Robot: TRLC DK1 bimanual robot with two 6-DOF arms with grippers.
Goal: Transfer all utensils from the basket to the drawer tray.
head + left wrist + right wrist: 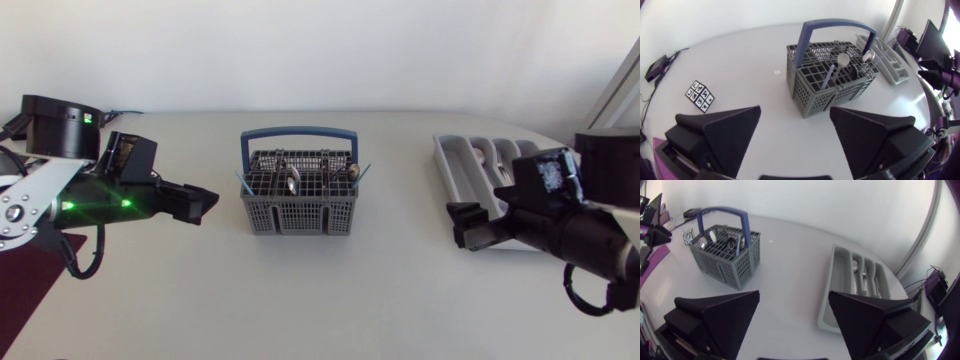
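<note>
— What is on the table [330, 300]?
— One grey basket [298, 205] with one blue handle [298, 131]. It stands in the middle, between the two arms. One grey tray [452, 160] sits well off to its right.
— And inside them?
— Two spoons [844, 60] stand up in the basket, and two thin pale-blue sticks [243, 182] poke out at its sides. Some cutlery [865, 277] lies in the tray's narrow slots, too crowded to count.
— The grippers?
— The left gripper [795, 114] faces the basket with its fingers spread wide and nothing in them. The right gripper [794, 295] is just as wide and empty, just beside the tray's near end.
— Any writing?
— One card [700, 95] of black-and-white square patterns lies near the basket, with no letters I can read.
</note>
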